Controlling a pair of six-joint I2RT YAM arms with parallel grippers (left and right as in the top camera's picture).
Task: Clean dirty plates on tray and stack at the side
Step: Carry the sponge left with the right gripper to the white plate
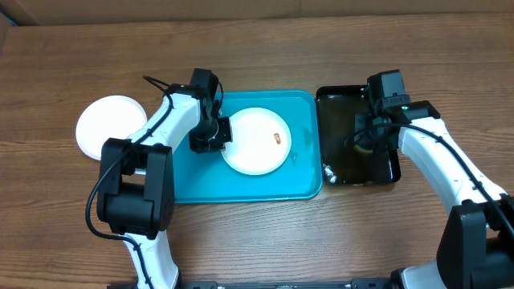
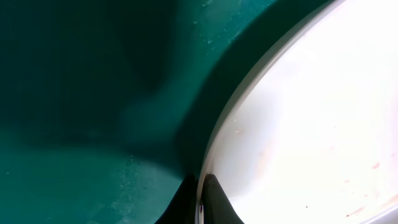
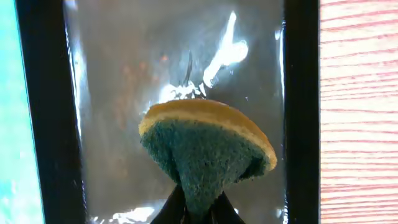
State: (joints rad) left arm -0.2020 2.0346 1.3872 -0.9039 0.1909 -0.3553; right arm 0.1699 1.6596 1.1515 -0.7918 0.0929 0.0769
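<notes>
The left arm (image 1: 169, 119) and right arm (image 1: 438, 156) wear white shells between chunky black joint housings (image 1: 136, 183), with thin black cables (image 1: 154, 82). The left tool (image 2: 200, 200) and right tool (image 3: 194, 213) are black.

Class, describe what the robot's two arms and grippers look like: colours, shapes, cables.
The left arm and right arm have smooth white tubular links joined by chunky black housings. Thin black cables loop beside them. The left gripper and right gripper are black, with dark tapered fingers.
</notes>
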